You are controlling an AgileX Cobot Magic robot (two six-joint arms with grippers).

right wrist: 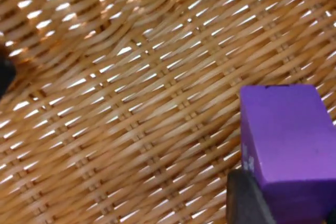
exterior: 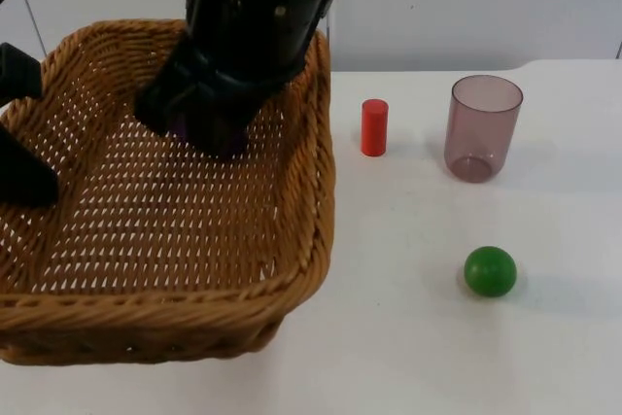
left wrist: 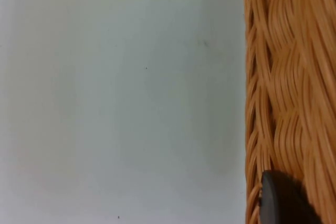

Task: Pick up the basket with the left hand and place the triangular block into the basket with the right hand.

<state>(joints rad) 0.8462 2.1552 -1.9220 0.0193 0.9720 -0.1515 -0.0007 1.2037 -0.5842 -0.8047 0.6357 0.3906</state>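
Note:
The wicker basket (exterior: pixel 292 240) fills the left half of the top view and is lifted off the table. My left gripper (exterior: pixel 21 143) is shut on its left rim (left wrist: pixel 289 77), with one black fingertip (left wrist: pixel 281 203) against the weave. My right gripper (exterior: pixel 206 131) reaches down inside the basket over its floor (right wrist: pixel 131 103). It is shut on a purple block (right wrist: pixel 286 145), held by a fingertip (right wrist: pixel 247 200) just above the weave. A sliver of that block (exterior: pixel 183 127) peeks out under the gripper in the top view; its shape is mostly hidden.
A red cylinder (exterior: pixel 374 127) stands just right of the basket. A translucent purplish cup (exterior: pixel 482 127) stands farther right, and a green ball (exterior: pixel 489 271) lies nearer the front. White table (left wrist: pixel 105 103) lies beneath the basket's left side.

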